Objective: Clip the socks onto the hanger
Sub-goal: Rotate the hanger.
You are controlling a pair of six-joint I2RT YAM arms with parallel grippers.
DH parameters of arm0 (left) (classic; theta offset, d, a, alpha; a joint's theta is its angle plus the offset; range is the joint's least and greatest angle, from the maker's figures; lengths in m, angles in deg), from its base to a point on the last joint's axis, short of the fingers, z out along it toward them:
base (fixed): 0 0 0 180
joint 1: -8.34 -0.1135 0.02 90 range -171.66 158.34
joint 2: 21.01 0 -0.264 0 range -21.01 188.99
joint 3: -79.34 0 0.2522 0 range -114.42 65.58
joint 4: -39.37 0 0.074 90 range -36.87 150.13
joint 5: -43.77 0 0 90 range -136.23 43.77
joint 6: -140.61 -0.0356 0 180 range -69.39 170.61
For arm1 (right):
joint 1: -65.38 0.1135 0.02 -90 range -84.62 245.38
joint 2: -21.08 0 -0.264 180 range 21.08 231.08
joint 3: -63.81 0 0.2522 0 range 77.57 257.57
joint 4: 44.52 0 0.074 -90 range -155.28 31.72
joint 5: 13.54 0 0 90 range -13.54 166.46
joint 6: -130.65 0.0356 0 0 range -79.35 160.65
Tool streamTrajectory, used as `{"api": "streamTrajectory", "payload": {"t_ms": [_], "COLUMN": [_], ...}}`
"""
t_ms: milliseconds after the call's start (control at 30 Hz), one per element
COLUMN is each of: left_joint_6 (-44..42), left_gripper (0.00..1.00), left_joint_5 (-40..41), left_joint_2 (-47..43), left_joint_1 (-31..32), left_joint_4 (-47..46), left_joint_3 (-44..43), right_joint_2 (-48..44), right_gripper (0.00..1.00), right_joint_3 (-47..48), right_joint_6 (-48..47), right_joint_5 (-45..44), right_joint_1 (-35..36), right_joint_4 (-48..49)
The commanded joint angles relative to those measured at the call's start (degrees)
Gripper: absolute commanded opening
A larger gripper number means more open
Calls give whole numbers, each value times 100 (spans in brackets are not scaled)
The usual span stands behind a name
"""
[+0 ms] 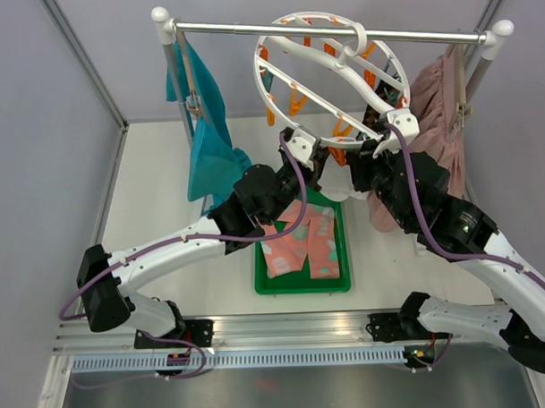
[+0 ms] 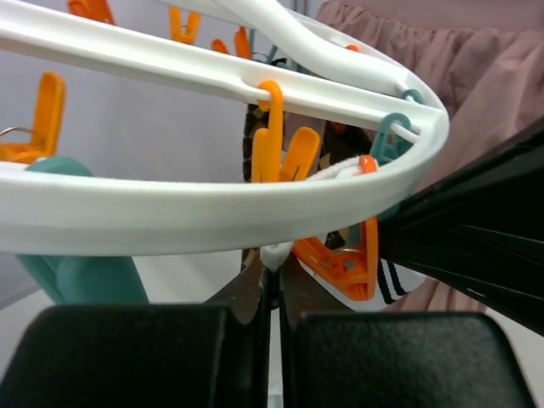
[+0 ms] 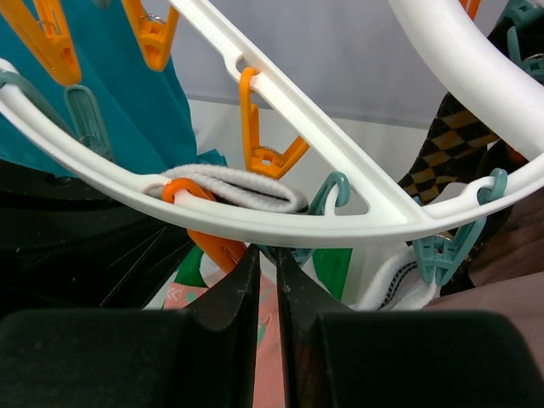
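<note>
Left wrist view: my left gripper [image 2: 272, 285] is closed, its tips just under the near rim of the hanger [image 2: 170, 212]. A scrap of white cloth sits at the tips, but I cannot tell if it is pinched. Just right of the tips an orange clip [image 2: 344, 259] hangs from the rim. A white cuff [image 2: 336, 174] is draped over the rim above it, and a striped sock [image 2: 395, 285] shows below it. The skirt [image 2: 476, 76] fills the background on the right.

Right wrist view: my right gripper [image 3: 267, 272] is open only a crack and holds a teal clip by its handles. It sits directly below the rim. The same cuff lies up and slightly left of its tips, with its long axis running along the rim, across the fingers. An argyle sock [image 3: 442, 149] hangs farther right, near a teal clip [image 3: 442, 255]. The teal garment [image 3: 136, 110] is behind on the left.

Top view: both grippers crowd under the near edge of the ring, which hangs tilted from the rail [image 1: 248, 28]. The pink socks [image 1: 301, 243] lie in the tray [image 1: 343, 287] below, well apart from any clip.

I judge the left gripper is the nearer one, at the cloth itself. The right must come up from beneath. The knit is soft and will sag, and the plastic is slick. The ring hangs only by its hook, so I expect it to swing if pushed. Room is tight, with clips on both sides and the two grippers close together.
</note>
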Motion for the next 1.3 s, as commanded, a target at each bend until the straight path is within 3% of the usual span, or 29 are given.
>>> {"api": "streamTrajectory", "payload": {"t_ms": [0,167,367,667,1267], "left_joint_6": [-174,-95,-69,-60,54], "left_gripper": [2,2,2,2,2], "left_joint_5": [-708,-1139,-1210,-1219,-1333], "left_joint_2": [-265,-414,-467,-476,-450], "left_joint_1": [-1,-1,-36,-72,-116], "left_joint_4": [-193,-219,-202,-219,-290], "left_joint_3": [-11,191,218,200,191], "right_joint_2": [18,27,18,-105,-369], "right_gripper": [17,18,30,40,48], "right_joint_3": [113,95,77,25,156], "right_joint_6": [78,78,43,-45,-28], "right_joint_5": [47,3,-94,-59,-155], "right_joint_1": [-21,-21,-13,-13,-13], "right_joint_4": [-20,42,95,121,-230]}}
